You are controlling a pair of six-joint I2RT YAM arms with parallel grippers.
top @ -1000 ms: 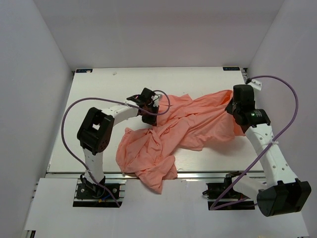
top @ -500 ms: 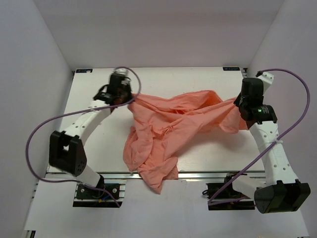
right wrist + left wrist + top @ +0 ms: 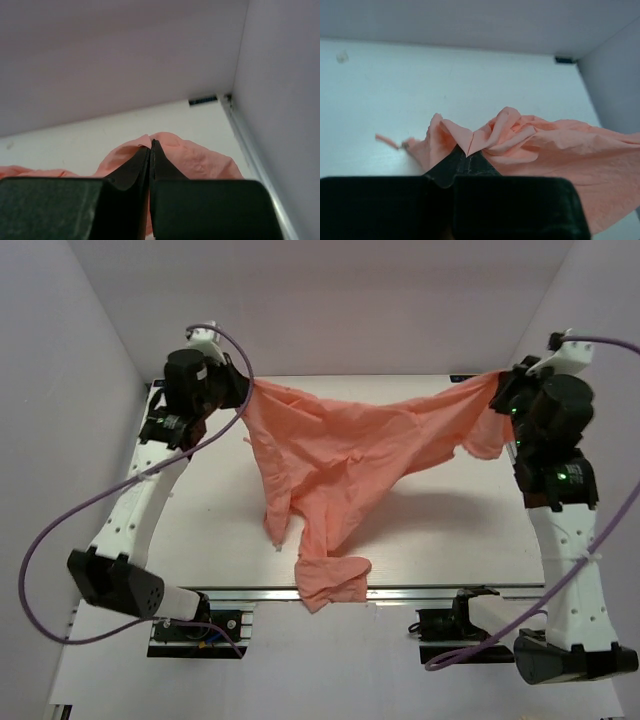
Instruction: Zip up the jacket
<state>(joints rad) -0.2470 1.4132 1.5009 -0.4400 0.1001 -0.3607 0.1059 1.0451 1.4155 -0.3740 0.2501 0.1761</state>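
Grippers: both have lifted and spread toward the far corners since the earlier frame, stretching the jacket (image 3: pixel 340 455) between them.
Left gripper (image 3: pixel 243 392): clenched on a jacket fold.
Right gripper (image 3: pixel 497 388): clenched on jacket fabric too.
Table (image 3: pixel 200 510): white, with pale walls (image 3: pixel 320 310) on three sides.
Top view only: jacket sags mid-span, its tail draping over the near edge.
Wrist views only: fingertips (image 3: pixel 132 167) pressed together on cloth.

You've got 1 jacket (image 3: pixel 340 455), 1 table (image 3: pixel 450 530), 2 arms (image 3: pixel 135 505) w/ 1 gripper ea.: left gripper (image 3: pixel 245 392) & right gripper (image 3: pixel 497 388); 2 purple cables (image 3: pixel 600 339).
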